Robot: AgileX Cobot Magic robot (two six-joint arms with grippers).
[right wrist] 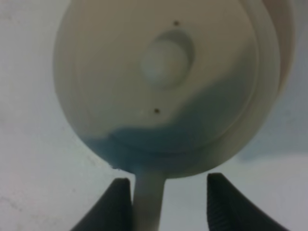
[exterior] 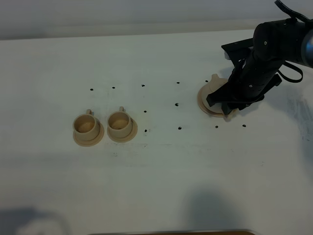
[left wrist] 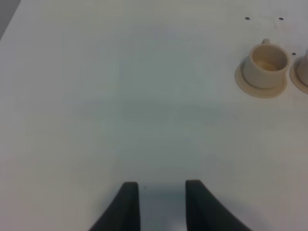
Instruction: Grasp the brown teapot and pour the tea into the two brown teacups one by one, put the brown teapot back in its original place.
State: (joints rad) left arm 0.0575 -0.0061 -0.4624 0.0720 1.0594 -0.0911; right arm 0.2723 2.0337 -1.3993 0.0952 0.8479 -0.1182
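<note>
The brown teapot sits on its wide saucer toward the far right corner of the white table. It is under the right gripper, whose parted fingers straddle the loop handle unclamped. The two brown teacups stand side by side nearer the left edge. The left gripper hangs with fingers apart, holding nothing.

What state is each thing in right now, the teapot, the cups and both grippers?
Brown teapot: lid on, sitting on wide saucer.
Teacup farther from teapot: upright on small saucer, no tea visible.
Teacup nearer teapot: upright on small saucer, no tea visible.
Right gripper: open, fingers either side of teapot handle.
Left gripper: open, empty.
</note>
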